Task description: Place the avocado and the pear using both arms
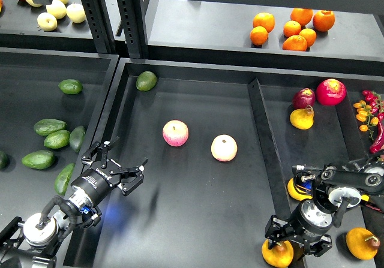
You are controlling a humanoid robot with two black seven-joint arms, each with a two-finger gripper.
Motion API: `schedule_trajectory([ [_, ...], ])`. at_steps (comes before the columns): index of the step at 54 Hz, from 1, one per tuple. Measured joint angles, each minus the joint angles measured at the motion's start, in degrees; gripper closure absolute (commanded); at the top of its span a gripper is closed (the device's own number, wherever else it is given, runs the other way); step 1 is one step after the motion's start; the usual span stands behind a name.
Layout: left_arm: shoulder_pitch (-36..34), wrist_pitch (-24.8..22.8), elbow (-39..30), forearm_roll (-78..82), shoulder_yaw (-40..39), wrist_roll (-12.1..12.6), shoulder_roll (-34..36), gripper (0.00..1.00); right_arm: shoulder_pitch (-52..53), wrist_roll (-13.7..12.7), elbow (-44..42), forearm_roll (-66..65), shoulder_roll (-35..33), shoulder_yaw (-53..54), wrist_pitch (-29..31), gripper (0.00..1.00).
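A golden pear point(276, 255) with a brown top and a short stem lies in the near right corner of the middle tray. My right gripper point(298, 241) hangs just over it, fingers spread, its left finger at the pear's top. Several dark green avocados lie in the left bin. An elongated one point(63, 178) lies just left of my left gripper point(115, 165). That gripper is open and empty over the left rim of the middle tray point(114, 118).
Two pink-and-yellow apples point(175, 133) point(224, 148) and a rounder avocado point(146, 80) lie in the middle tray. More pears point(362, 243) point(302, 118), red fruit point(330, 92) and chillies fill the right bin. Oranges point(292, 28) sit on the back shelf.
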Motion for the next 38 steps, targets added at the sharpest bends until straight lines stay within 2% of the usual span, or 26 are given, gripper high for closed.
schedule_trajectory([
  [5, 0.10, 0.00, -0.06, 0.00, -0.01, 0.00, 0.00, 0.01, -0.13, 0.00, -0.26, 0.09, -0.14, 0.03, 0.00, 0.78],
  [14, 0.18, 0.00, -0.09, 0.00, 0.02, 0.00, 0.00, 0.01, -0.11, -0.11, -0.82, 0.86, -0.38, 1.15, 0.00, 0.83],
  [38, 0.19, -0.02, -0.17, 0.00, 0.18, 0.00, 0.00, 0.01, 4.58, -0.03, 1.06, 9.39, -0.57, 4.66, -0.02, 0.83],
])
